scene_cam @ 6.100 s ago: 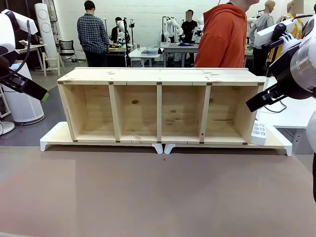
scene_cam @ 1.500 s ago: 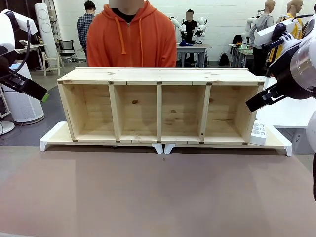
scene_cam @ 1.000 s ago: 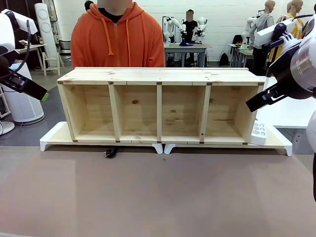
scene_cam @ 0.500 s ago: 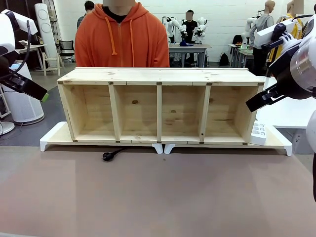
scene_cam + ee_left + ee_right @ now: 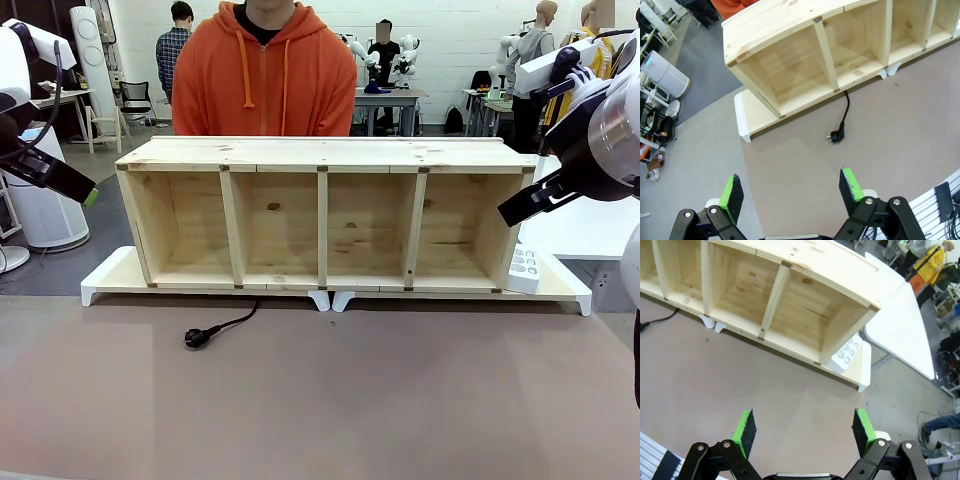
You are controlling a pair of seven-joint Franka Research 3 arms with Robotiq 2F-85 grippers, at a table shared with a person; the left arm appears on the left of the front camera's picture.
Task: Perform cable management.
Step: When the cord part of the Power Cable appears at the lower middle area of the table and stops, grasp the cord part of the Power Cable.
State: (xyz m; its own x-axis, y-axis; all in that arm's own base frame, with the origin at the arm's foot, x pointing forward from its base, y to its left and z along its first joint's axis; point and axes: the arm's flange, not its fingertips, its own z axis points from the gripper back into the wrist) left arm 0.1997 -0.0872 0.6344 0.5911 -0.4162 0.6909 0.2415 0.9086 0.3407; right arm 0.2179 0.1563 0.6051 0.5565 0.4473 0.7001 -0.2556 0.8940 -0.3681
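The right pincer [image 5: 804, 422] hangs wide apart, facing the wooden shelf [image 5: 790, 290] and white power strip [image 5: 846, 356].

1. I can read no text, label, brand or number in any of my three views.
2. The white power strip [image 5: 522, 269] at the shelf's right end is too small for me to make out any marking on its face.

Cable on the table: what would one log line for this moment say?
cable: plug end on table, cord leading to shelf | left gripper: open, empty | right gripper: open, empty | person: behind shelf
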